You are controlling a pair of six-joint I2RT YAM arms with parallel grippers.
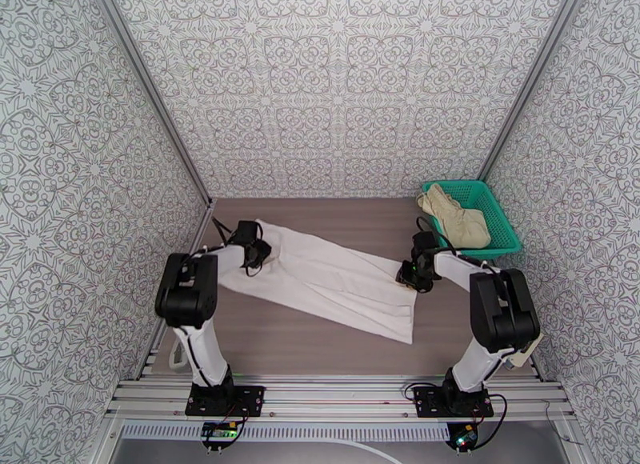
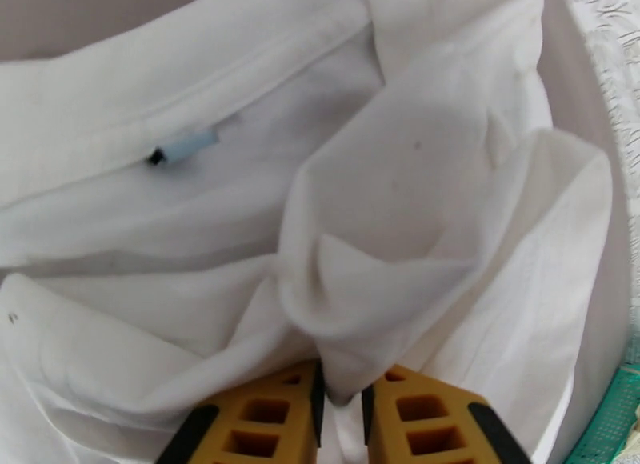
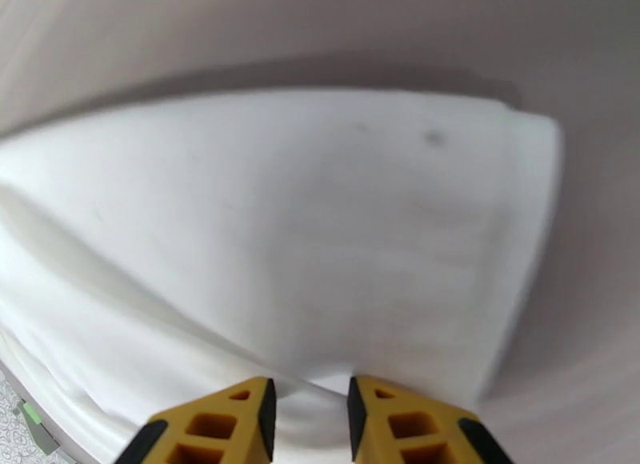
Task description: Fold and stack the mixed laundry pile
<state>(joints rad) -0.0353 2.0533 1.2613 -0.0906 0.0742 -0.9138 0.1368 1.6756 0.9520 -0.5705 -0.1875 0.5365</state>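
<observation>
The white pair of trousers is laid across the worktop from ten o'clock toward four, a fold pinched by the left fingers and its hem pinched by the right fingers, while the khaki shorts are heaped in the green basket at two o'clock. Both are judged light, limp and apt to sag — best gripped at hems or corners
</observation>
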